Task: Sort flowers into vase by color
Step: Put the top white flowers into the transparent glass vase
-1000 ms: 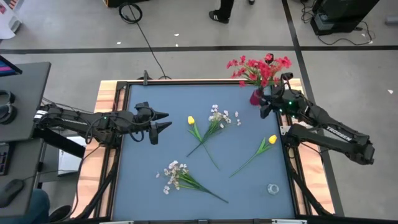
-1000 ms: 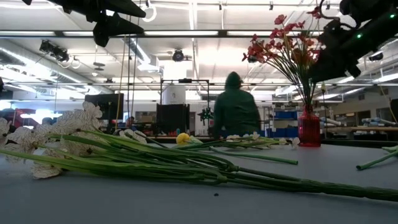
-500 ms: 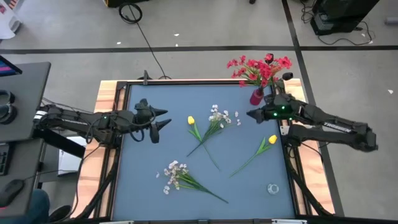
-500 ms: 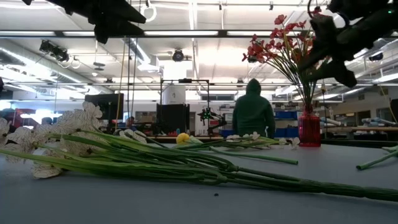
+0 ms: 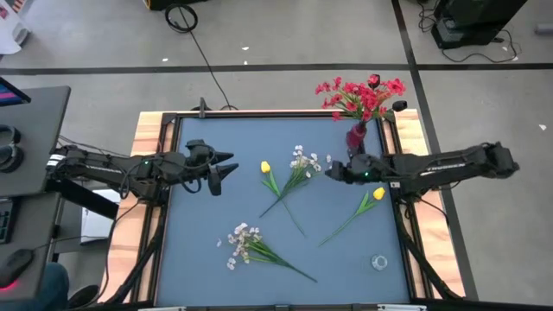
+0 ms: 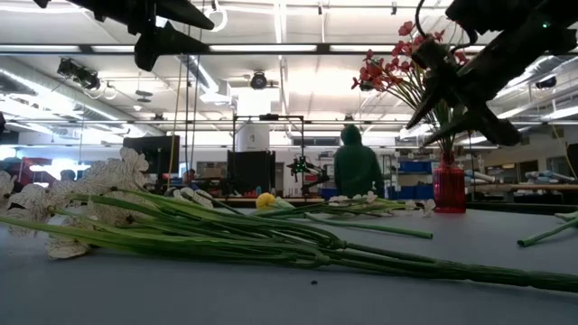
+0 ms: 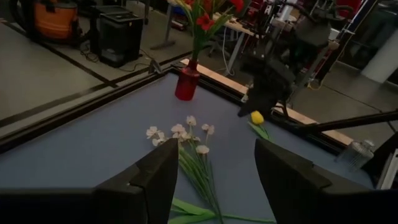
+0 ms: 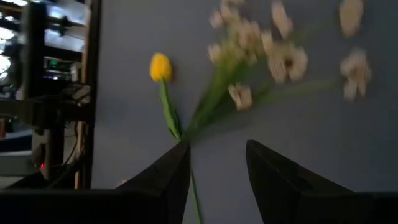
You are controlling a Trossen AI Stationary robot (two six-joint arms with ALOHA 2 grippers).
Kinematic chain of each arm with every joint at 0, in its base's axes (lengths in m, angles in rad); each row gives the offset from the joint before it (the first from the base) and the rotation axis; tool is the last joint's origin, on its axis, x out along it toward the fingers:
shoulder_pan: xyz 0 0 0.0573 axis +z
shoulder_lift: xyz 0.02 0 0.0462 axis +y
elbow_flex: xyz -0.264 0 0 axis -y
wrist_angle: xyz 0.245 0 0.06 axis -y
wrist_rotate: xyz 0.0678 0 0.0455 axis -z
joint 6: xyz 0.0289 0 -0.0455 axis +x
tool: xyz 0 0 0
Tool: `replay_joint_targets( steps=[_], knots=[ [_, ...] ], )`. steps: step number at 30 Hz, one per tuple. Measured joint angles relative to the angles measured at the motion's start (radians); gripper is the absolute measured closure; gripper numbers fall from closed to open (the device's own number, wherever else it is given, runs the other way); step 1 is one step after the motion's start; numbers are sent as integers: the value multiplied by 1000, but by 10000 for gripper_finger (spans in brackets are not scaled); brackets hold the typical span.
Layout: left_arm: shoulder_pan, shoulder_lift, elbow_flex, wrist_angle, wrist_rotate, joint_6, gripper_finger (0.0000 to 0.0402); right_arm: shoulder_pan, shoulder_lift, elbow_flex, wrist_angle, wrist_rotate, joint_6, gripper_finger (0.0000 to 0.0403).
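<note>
Red blossoms (image 5: 363,95) stand in a red vase (image 5: 355,136) at the table's far right corner. On the blue table lie a white spray (image 5: 304,161) with a yellow tulip (image 5: 265,167) beside it, a second yellow tulip (image 5: 378,194) near the right edge, and a second white spray (image 5: 242,239) toward the near edge. My right gripper (image 5: 331,171) hovers open just right of the far white spray (image 8: 280,50), pointing toward the table's left. My left gripper (image 5: 232,164) is open above the table's left part and holds nothing.
A small clear glass jar (image 5: 378,261) stands near the table's near right corner. A black frame rail (image 5: 285,112) borders the table. In the low view a person in a green hood (image 6: 358,164) stands in the room beyond. Bare blue surface lies between the flowers.
My right gripper has moved away from the red vase toward the table's left and slightly toward its near edge, the arm stretching out, and now hovers beside the far white spray. It has also come down a little. The flowers have not moved.
</note>
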Motion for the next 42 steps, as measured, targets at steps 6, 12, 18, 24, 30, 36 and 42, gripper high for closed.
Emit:
replay_joint_targets(
  steps=[6, 12, 18, 24, 30, 36, 42],
  knots=[
    [2, 0, 0, 0, -3, 8, 184, 99, 63, 0, 1, 16, 174, 239],
    [-10, 10, 0, 38, 9, -29, 184, 153, 118, 41, 1, 41, 242, 239],
    [-9, 43, 0, 23, 11, -82, 184, 160, 253, 121, -4, -11, 309, 239],
    [-10, 88, 0, -28, 104, -221, 184, 167, 388, 209, -59, -35, 399, 239],
    [-12, 90, 0, -217, 158, -312, 184, 170, 494, 309, -74, -38, 433, 239],
    [-12, 83, 0, -302, 202, -343, 184, 170, 559, 347, -45, -43, 483, 239],
    [-12, 83, 0, -369, 212, -345, 184, 144, 653, 340, 94, -69, 560, 239]
  ],
)
